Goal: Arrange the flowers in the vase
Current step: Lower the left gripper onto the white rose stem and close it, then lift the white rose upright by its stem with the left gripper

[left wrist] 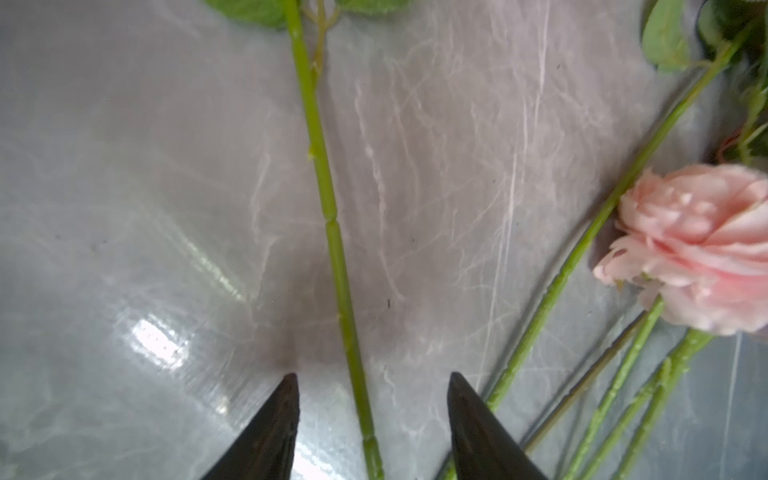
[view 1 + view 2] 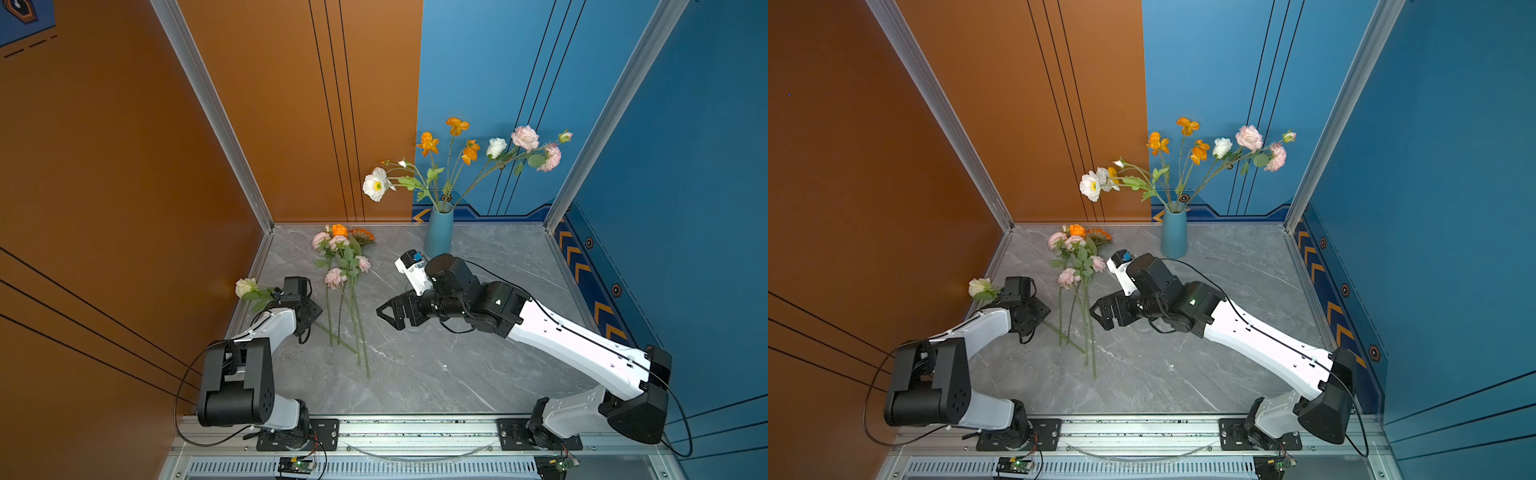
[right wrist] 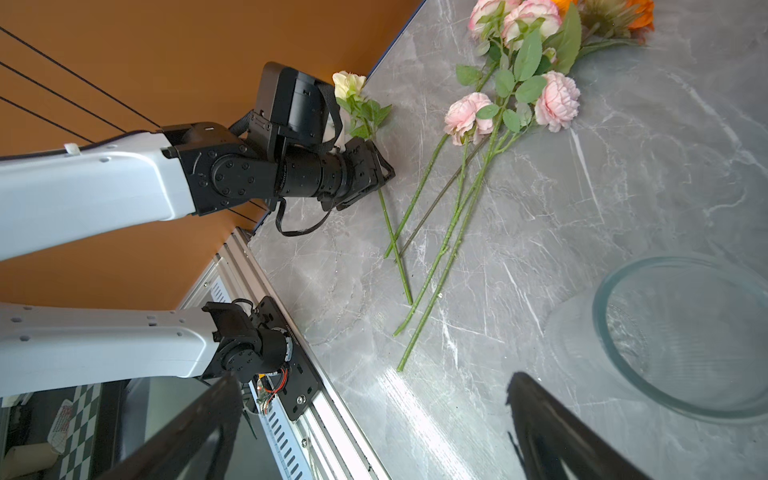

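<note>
While the left gripper [image 1: 372, 378] sits low at the left side of the gray table [image 2: 457, 374], its two black fingertips [image 1: 278, 415] are spread, one on each side of a green stem [image 1: 328, 208]. They are close to the stem but do not pinch it yet, and a bit of table shows on both sides.

That stem belongs to the cream-white rose [image 2: 246, 286]. It lies with its bloom poking past the table's left edge. It looks like a good pick, because its upper stem lies away from the others. The fingers can close there without catching another stalk. The spot is below the leaves, where the stem is bare and easy to squeeze.

The loose bunch [image 2: 335, 277] of pink and orange flowers lies flat just to the right, blooms far and stalks near. Some of its stalks cross the near end of the rose's stem.

The blue vase [image 2: 439, 232] stands upright at the far edge. It already holds orange, white and pink blooms [image 2: 525, 137] that fan out wide.

The right gripper [image 2: 390, 316] hangs over the middle, spread wide and holding nothing, likely waiting out of the way. What looks like a clear glass bowl [image 3: 681, 261] sits close by it.
</note>
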Controlling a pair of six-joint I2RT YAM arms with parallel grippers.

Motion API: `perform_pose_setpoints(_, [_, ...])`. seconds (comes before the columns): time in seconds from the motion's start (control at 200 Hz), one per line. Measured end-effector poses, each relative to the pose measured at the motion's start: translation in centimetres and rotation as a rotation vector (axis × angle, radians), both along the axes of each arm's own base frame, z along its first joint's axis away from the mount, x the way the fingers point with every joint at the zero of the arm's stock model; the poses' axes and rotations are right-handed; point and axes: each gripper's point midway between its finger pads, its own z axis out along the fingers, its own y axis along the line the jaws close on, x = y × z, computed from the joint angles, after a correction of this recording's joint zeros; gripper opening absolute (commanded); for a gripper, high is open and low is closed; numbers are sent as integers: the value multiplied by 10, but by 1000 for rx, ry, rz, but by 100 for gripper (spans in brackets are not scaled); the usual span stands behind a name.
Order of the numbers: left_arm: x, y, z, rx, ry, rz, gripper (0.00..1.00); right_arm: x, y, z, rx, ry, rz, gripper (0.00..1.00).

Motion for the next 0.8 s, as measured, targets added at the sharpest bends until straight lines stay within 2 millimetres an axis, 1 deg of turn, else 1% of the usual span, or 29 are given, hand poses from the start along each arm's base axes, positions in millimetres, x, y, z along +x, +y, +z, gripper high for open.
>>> perform_pose_setpoints(0.065, [7, 2, 1, 1, -6, 7, 49, 3, 6, 3, 2, -11, 13, 100])
perform_pose_setpoints(0.12, [11, 3, -2, -1, -4, 10, 48, 6, 13, 9, 14, -23, 29, 100])
perform_pose_setpoints(0.23, [11, 3, -10, -5, 19, 12, 44, 11, 28, 25, 40, -52, 66, 100])
perform_pose_setpoints(0.315, [11, 3, -11, -7, 22, 17, 40, 13, 39, 36, 62, -74, 100, 100])
perform_pose_setpoints(0.37, [11, 3, -11, -8, 21, 18, 33, 12, 42, 38, 65, -84, 121, 100])
perform_pose_setpoints(0.451, [11, 2, -11, -12, 20, 22, 21, 10, 45, 34, 57, -89, 156, 100])
perform_pose_setpoints(0.541, [11, 2, -11, -12, 20, 11, 0, 6, 47, 28, 49, -87, 191, 100])
perform_pose_setpoints(0.676, [11, 4, -7, -23, 4, 14, 0, 5, 45, 24, 47, -83, 220, 100])
perform_pose_setpoints(0.736, [11, 2, 2, -29, -20, 10, 0, 8, 43, 22, 45, -84, 223, 100])
perform_pose_setpoints(0.801, [11, 1, 18, -32, -64, 7, 0, 11, 39, 17, 37, -82, 218, 100])
